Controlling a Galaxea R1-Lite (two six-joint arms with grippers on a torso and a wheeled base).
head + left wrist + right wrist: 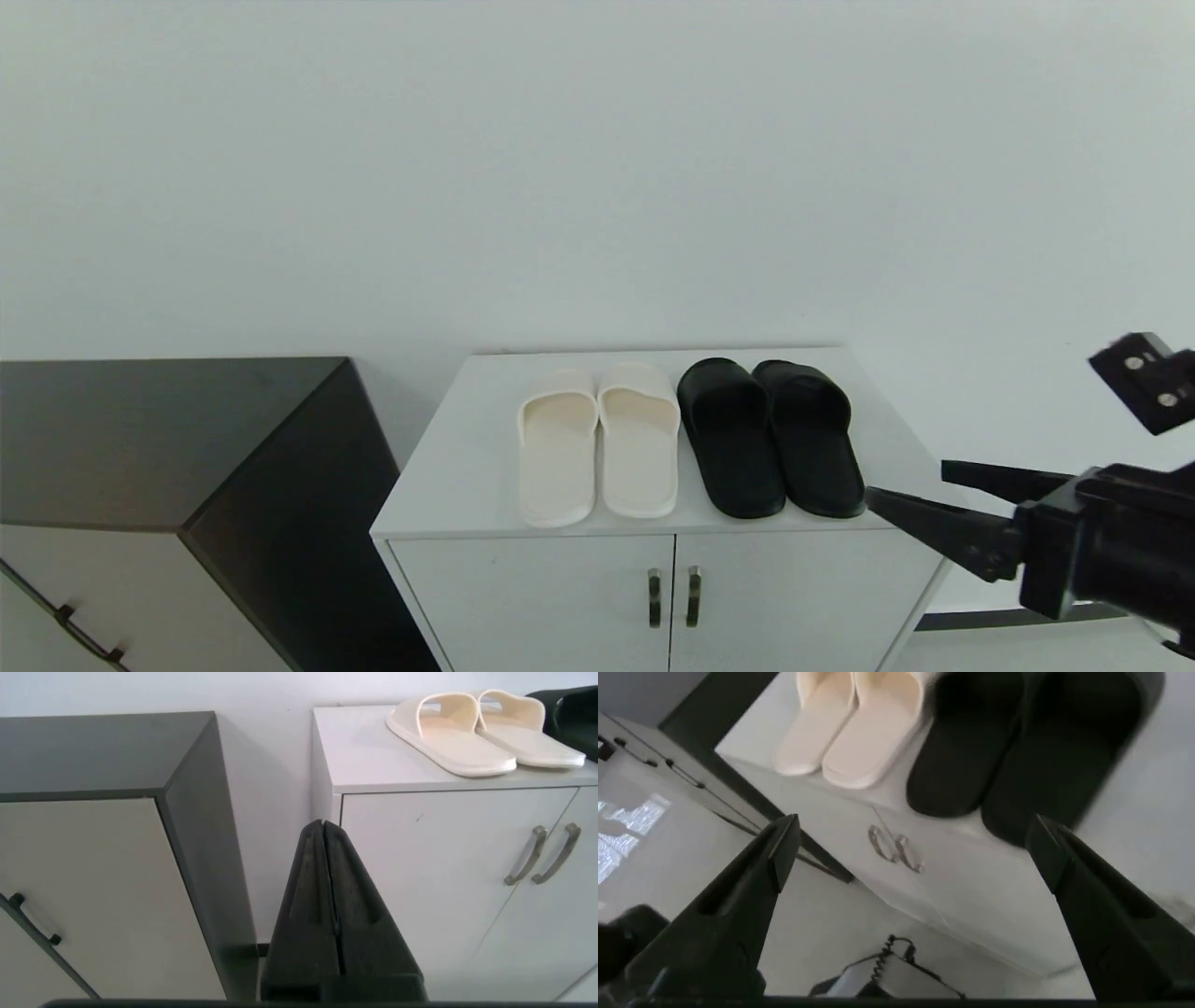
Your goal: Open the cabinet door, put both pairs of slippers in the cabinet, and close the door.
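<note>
A white cabinet (467, 467) stands against the wall with both doors shut; its two metal handles (672, 597) meet in the middle. On top lie a cream pair of slippers (597, 443) and, to their right, a black pair of slippers (775, 434). My right gripper (910, 485) is open, level with the cabinet top just off its right front corner, near the black pair. From the right wrist, the right gripper (915, 835) frames the handles (896, 847), cream pair (850, 719) and black pair (1027, 747). My left gripper (322, 831) is shut and empty, low, left of the cabinet (439, 859).
A dark-topped cabinet (187, 439) with pale door fronts stands close to the left of the white one, leaving a narrow gap. The plain wall runs right behind both. Open floor lies to the right of the white cabinet.
</note>
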